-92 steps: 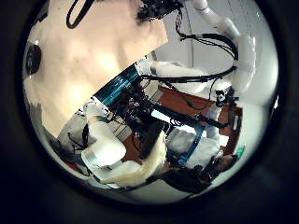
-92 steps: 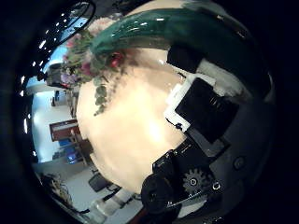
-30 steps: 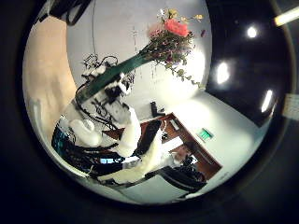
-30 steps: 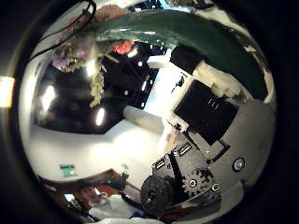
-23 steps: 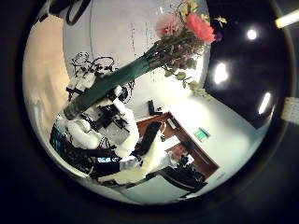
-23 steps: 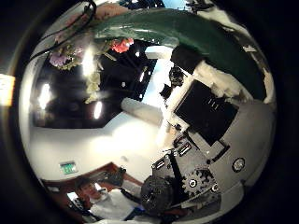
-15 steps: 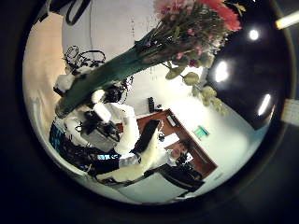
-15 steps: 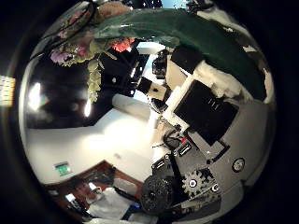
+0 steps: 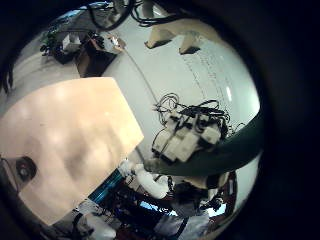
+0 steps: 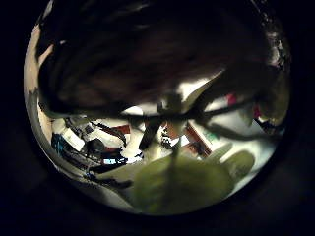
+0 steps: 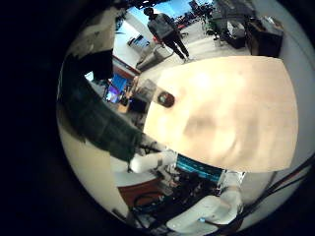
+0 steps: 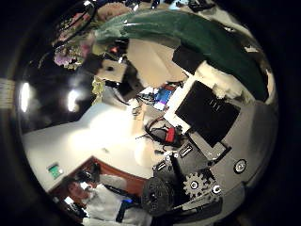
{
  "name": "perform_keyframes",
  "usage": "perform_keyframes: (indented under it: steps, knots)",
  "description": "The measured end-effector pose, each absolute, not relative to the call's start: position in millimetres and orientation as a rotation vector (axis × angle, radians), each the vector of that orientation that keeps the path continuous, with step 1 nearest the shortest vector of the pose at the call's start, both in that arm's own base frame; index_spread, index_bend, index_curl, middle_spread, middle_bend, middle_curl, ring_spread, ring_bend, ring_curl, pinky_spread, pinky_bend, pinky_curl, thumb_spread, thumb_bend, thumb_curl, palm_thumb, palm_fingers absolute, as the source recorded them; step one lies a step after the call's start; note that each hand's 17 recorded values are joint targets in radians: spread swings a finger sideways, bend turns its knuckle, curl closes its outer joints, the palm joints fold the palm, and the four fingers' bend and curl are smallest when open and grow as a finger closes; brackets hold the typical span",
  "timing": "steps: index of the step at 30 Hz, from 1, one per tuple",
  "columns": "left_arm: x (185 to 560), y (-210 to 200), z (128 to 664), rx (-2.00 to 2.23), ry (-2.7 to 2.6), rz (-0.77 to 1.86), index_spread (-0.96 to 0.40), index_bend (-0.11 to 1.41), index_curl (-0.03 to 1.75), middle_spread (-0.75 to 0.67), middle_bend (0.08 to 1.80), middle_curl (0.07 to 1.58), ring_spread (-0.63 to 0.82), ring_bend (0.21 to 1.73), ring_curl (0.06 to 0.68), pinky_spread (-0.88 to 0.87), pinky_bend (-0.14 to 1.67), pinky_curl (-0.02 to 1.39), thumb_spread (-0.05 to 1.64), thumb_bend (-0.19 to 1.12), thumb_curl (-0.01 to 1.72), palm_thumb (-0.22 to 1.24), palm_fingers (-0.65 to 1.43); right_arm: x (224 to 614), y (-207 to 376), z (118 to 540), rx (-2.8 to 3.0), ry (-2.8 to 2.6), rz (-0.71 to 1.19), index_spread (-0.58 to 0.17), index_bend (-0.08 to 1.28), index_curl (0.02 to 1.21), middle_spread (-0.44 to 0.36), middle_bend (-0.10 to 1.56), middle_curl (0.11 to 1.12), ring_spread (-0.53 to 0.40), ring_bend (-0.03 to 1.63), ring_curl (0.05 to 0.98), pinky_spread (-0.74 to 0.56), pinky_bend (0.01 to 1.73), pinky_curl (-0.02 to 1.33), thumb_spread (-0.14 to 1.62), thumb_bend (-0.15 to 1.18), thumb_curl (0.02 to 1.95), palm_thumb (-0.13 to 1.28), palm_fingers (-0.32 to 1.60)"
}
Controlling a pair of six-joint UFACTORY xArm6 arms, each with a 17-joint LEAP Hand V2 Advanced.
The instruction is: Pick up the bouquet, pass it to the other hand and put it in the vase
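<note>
Above the counter (image 9: 70, 140), bouquet (image 12: 179, 33) is held up in the air, not touching the surface.

Right thumb side palm view: the bouquet's wrap runs across the right hand (image 12: 221, 118), right against the palm, with the flower heads (image 12: 80, 33) sticking out past the hand. Left hand (image 12: 118, 71) sits just beside the flowers.

Left little finger side palm view: the right hand shows from outside, fingers (image 9: 185, 145) curled round the wrap (image 9: 245, 150), so it is clamped on the bouquet. Counter lies well below it. A small round object (image 9: 20, 170) sits on the counter near its edge; too small to say if it's the vase.

Left thumb side palm view: almost fully filled by leaves and stems (image 10: 177, 108) in silhouette, so the bouquet's flower end is very close to the left palm.

Left hand state: can't tell. Its fingers don't show clearly enough to say whether they are spread or closed on the flowers.

Right little finger side palm view: wrap at one side, close to the palm; the counter beyond it, with the same round object on it.
</note>
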State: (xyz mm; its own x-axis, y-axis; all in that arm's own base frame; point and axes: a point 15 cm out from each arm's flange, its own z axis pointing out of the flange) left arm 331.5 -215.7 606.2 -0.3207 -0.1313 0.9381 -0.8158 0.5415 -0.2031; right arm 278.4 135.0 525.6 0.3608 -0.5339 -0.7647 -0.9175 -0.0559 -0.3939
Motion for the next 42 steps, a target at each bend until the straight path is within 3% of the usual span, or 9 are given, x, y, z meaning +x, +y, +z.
perform_keyframes:
  steps: [2,5,7,13,16,18,21,31,42]
  knots:
    - [328.0,-217.7,607.0,0.766,-1.775,0.861,0.09,0.16,0.29,0.10,0.61,0.47,0.28,0.68,0.190,0.38,0.55,0.10,0.97,-0.02,0.34,0.34,0.51,287.2,127.1,519.7,-1.721,1.341,0.481,-0.211,1.21,0.83,-0.116,1.40,0.71,-0.173,1.48,0.652,-0.22,1.28,0.77,0.88,-0.01,1.11,1.10,1.16]
    - [324.6,-223.0,611.9,0.734,-1.752,0.876,-0.05,0.19,0.30,-0.08,0.73,0.52,-0.10,0.87,0.228,-0.04,0.86,0.15,0.99,0.02,0.36,0.47,1.10,296.9,115.0,509.5,-1.722,1.399,0.424,-0.211,1.21,0.83,-0.116,1.40,0.71,-0.174,1.48,0.653,-0.22,1.27,0.78,0.88,-0.01,1.11,1.11,1.16]
    - [323.7,-224.9,614.8,0.721,-1.733,0.888,-0.14,0.26,0.34,-0.17,0.80,0.61,-0.25,1.07,0.334,-0.21,1.06,0.25,1.02,0.11,0.41,0.66,1.33,301.2,108.8,507.7,-1.711,1.422,0.385,-0.212,1.21,0.83,-0.117,1.40,0.71,-0.178,1.48,0.654,-0.22,1.28,0.78,0.89,-0.02,1.10,1.09,1.16]
    - [337.7,-217.2,624.5,0.739,-1.627,1.026,-0.37,0.59,0.51,-0.35,0.99,0.76,-0.39,1.32,0.465,-0.40,1.37,0.40,1.05,0.18,0.52,0.87,1.25,313.0,95.2,499.1,-1.613,1.475,0.281,-0.240,1.06,0.79,-0.130,1.32,0.68,-0.195,1.42,0.621,-0.29,1.21,0.74,0.95,-0.08,0.92,0.79,1.07]
    - [341.0,-211.1,630.9,0.737,-1.635,1.088,-0.45,0.69,0.59,-0.39,1.05,0.81,-0.41,1.38,0.497,-0.43,1.43,0.44,1.07,0.19,0.56,0.90,1.19,308.5,95.6,475.4,-1.571,1.509,0.295,-0.312,0.65,0.73,-0.181,1.10,0.62,-0.249,1.40,0.607,-0.42,1.29,0.73,0.98,-0.07,0.78,0.65,0.59]
    - [343.2,-207.1,632.5,0.741,-1.638,1.109,-0.50,0.73,0.64,-0.42,1.09,0.84,-0.41,1.41,0.512,-0.45,1.45,0.46,1.07,0.18,0.58,0.91,1.15,309.1,97.9,475.2,-1.547,1.503,0.311,-0.335,0.50,0.66,-0.189,0.99,0.58,-0.255,1.35,0.576,-0.43,1.33,0.71,0.99,-0.06,0.74,0.62,0.39]
    - [352.3,-186.3,644.3,0.779,-1.660,1.179,-0.55,0.77,0.71,-0.44,1.12,0.87,-0.41,1.45,0.527,-0.46,1.48,0.48,1.08,0.18,0.61,0.92,1.11,310.0,100.3,479.8,-1.506,1.486,0.339,-0.354,0.41,0.57,-0.160,0.85,0.52,-0.214,1.23,0.509,-0.30,1.21,0.68,0.99,-0.04,0.67,0.58,0.14]
    - [369.8,-111.6,689.1,0.941,-1.769,1.400,-0.65,0.75,0.90,-0.48,1.14,0.92,-0.41,1.48,0.542,-0.46,1.50,0.52,1.10,0.13,0.69,0.93,1.07,323.3,92.2,478.6,-1.470,1.511,0.374,-0.323,0.27,0.44,-0.010,0.60,0.40,0.041,0.97,0.356,0.20,1.02,0.55,0.98,-0.03,0.55,0.58,-0.01]
    - [376.4,-3.2,711.0,1.177,-1.715,1.669,-0.71,0.66,1.07,-0.50,1.13,0.96,-0.41,1.48,0.541,-0.47,1.49,0.55,1.11,0.09,0.75,0.95,1.07,337.4,97.5,472.0,-1.448,1.515,0.464,-0.322,0.18,0.38,0.046,0.47,0.35,0.139,0.86,0.283,0.39,0.89,0.44,0.97,-0.03,0.50,0.59,0.06]
